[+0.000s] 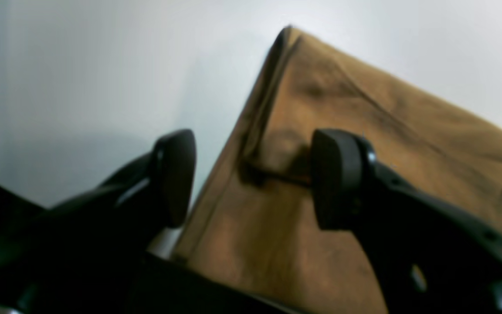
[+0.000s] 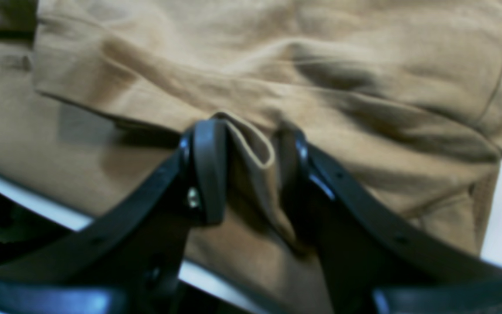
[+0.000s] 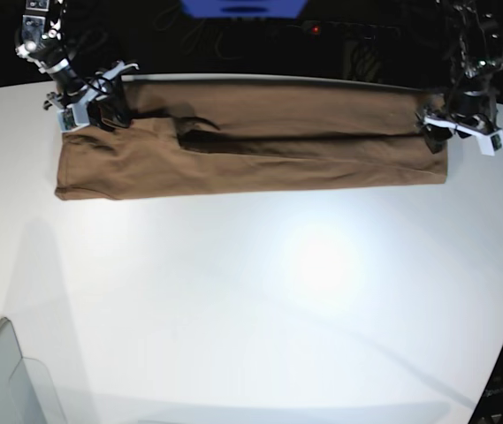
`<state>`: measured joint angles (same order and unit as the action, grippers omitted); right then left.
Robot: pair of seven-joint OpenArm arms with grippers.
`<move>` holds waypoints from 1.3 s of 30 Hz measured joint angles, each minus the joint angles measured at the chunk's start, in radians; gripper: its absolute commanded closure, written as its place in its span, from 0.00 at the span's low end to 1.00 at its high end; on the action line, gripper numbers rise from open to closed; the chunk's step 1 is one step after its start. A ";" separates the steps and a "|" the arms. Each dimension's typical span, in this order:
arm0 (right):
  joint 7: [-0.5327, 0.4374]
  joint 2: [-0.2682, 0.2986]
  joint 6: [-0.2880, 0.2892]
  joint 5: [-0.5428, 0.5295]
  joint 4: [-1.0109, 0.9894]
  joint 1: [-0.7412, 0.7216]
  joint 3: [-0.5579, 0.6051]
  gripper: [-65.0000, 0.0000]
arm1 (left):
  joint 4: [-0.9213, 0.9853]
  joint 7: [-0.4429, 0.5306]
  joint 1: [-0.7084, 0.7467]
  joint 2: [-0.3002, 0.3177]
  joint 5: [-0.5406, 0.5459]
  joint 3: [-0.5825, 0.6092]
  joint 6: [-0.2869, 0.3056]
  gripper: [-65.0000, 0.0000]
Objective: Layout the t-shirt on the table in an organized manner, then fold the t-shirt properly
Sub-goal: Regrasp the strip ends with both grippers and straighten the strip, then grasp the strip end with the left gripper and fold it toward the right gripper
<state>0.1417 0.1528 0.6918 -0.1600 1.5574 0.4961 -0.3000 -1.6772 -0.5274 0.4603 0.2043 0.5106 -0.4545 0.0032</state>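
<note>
Our left gripper (image 1: pixel 251 179) is open & right gripper (image 2: pixel 251 174) is only partly open. The soft, floppy brown cloth t-shirt (image 3: pixel 251 146) bunches easily; we'd pinch its end corners.

Both wrist views blurred, the t-shirt (image 2: pixel 277 65) cut off by every edge in the right one, its seams soft. Small white tag nowhere legible. In the base view, fingertips of both grippers too small to read against the cloth.
</note>
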 measured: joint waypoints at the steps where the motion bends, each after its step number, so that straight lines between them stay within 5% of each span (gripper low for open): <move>1: 0.000 0.001 0.000 0.000 0.000 0.000 0.007 0.67 | 0.000 0.001 0.000 0.000 -0.002 0.000 0.000 0.38; 14: 0.004 0.001 0.000 0.005 -0.002 -0.016 0.011 0.67 | 0.123 0.039 -0.060 0.006 -0.006 0.005 0.005 0.40; 21: 0.015 0.000 0.003 0.007 -0.004 -0.034 0.013 0.67 | 0.259 0.129 -0.127 0.014 0.023 -0.002 0.037 0.91; 24: 0.015 -0.001 0.002 0.007 -0.004 -0.035 0.013 0.67 | 0.311 0.159 -0.156 0.017 0.033 -0.003 0.047 1.00; 29: 0.015 -0.001 0.002 0.007 -0.005 -0.033 0.013 0.67 | 0.308 0.160 -0.155 0.021 0.035 -0.008 0.051 1.00; 39: -0.009 -0.018 0.000 0.001 -0.059 -0.089 0.092 0.67 | -0.027 -0.014 -0.056 0.029 -0.010 0.002 -0.010 1.00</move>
<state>0.1326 0.1345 0.6918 -0.1589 1.4986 0.4068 -0.2085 -1.7042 -0.5415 0.4046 0.2329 0.5003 -0.4522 -0.0071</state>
